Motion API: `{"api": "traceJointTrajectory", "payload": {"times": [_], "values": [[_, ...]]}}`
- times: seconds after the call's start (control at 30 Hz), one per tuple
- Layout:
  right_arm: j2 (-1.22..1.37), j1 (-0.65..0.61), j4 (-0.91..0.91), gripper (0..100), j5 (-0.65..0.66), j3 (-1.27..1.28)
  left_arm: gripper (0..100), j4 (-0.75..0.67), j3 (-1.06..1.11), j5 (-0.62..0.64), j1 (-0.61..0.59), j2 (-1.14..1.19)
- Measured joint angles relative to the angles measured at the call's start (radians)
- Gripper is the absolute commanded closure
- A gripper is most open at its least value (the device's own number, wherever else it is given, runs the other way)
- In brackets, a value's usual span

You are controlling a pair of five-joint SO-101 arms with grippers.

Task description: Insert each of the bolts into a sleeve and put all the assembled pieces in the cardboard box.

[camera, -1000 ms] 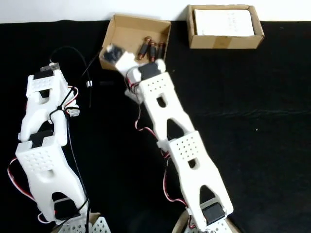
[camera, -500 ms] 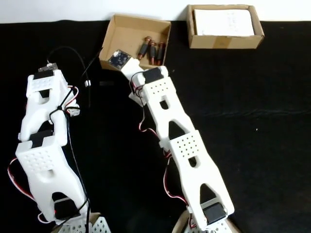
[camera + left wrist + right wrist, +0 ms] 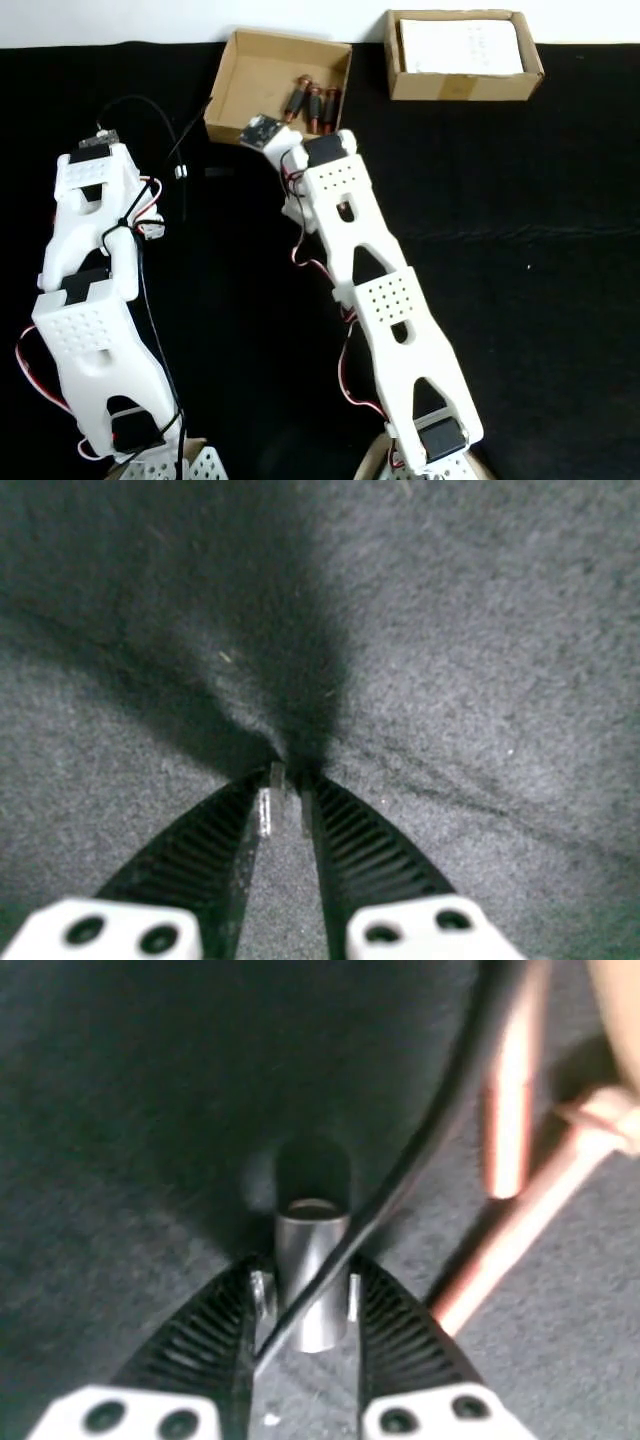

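Our right arm [image 3: 380, 290] has drawn back along the box [image 3: 255, 80] edge, right end effector [image 3: 307, 1285] clamping the sleeve [image 3: 312, 1240] mid-barrel; we judge it light, stiff, slippery. Our left end effector [image 3: 290, 780] sits closed, empty.

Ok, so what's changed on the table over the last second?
The right arm has drawn its wrist back from over the near left corner of the cardboard box to the box's near edge, shifting a little to the right in the high view. The right gripper is closed on a sleeve. The left arm, the three assembled pieces in the box and the second box stayed put.
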Motion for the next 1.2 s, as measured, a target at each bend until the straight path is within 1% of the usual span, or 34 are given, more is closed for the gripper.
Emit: {"api": "traceJointTrajectory", "payload": {"times": [0.2,0.37,0.43,0.57,0.63,0.67,0.93,0.97,1.03,1.13,1.2], "values": [[-0.044,-0.057,0.028,99.1,-0.040,0.023,96,0.000,0.000,0.000,0.000,0.000],[-0.132,-0.103,0.026,97.9,-0.046,0.241,96,0.000,0.000,0.000,0.000,0.000],[-0.178,-0.109,0.026,92.9,-0.048,0.327,96,0.000,0.000,0.000,0.000,0.000],[-0.232,-0.118,0.026,78.4,-0.048,0.439,96,0.000,0.000,0.000,0.000,0.000],[-0.244,-0.121,0.026,73.8,-0.046,0.462,96,0.000,0.000,0.000,0.000,0.000],[-0.250,-0.124,0.029,73.1,-0.046,0.468,96,0.000,0.000,0.000,0.000,0.000],[-0.252,-0.130,0.031,74.2,-0.046,0.480,96,0.000,0.000,0.000,0.000,0.000],[-0.252,-0.130,0.031,76.2,-0.046,0.482,96,0.000,0.000,0.000,0.000,0.000],[-0.252,-0.130,0.031,83.1,-0.046,0.482,96,0.000,0.000,0.000,0.000,0.000],[-0.249,-0.124,0.026,99.1,-0.046,0.473,96,0.000,0.000,0.000,0.000,0.000],[-0.241,-0.117,0.026,98.0,-0.046,0.468,96,0.000,0.000,0.000,0.000,0.000]]}}
